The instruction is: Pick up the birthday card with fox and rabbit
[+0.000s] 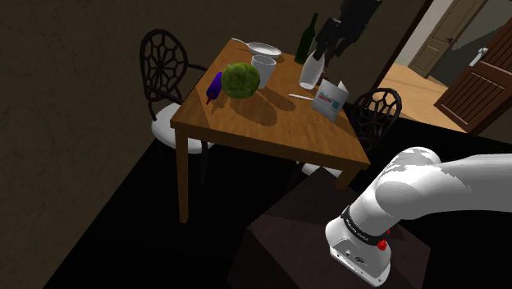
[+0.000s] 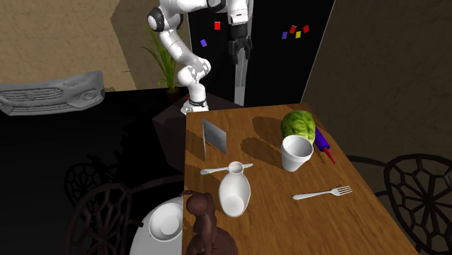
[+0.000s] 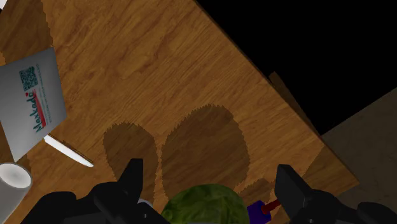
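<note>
The card (image 1: 332,100) is a white folded card standing upright near the table edge closest to the stand. The face I see carries red lettering, a red stripe and a small square code (image 3: 32,98). In the second exterior view its plain grey back (image 2: 215,136) faces the camera. My black gripper (image 1: 328,45) hangs open well above the table, apart from the card and holding nothing. In the wrist view the gripper (image 3: 210,184) has its fingers (image 3: 130,181) spread wide over a green melon-like ball (image 3: 203,203), with the card off to one side.
On the wooden table (image 1: 271,131) stand the green ball (image 1: 240,80), a purple item (image 1: 214,84), a white cup (image 1: 263,67), a plate (image 1: 264,49), a dark bottle (image 1: 308,37) and a white vase (image 1: 312,72). A knife (image 1: 302,97) lies by the card. Chairs (image 1: 164,70) flank the table.
</note>
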`<state>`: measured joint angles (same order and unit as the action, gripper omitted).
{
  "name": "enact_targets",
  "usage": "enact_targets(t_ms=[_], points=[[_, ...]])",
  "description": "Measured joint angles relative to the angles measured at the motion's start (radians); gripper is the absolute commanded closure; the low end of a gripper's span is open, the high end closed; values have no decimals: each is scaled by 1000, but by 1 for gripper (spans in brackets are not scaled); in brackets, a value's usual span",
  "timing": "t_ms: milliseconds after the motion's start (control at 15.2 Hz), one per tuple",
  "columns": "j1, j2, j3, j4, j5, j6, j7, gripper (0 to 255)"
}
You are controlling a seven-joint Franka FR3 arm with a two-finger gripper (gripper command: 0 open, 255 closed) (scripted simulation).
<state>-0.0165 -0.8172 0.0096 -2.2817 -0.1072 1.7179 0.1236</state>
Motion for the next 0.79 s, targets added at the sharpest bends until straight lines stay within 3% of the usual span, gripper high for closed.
enact_targets(t_ms=[264, 792], points=[[-16, 24, -37, -9, -12, 17, -20, 0], [-79, 149, -199, -2, -59, 79, -119, 0]])
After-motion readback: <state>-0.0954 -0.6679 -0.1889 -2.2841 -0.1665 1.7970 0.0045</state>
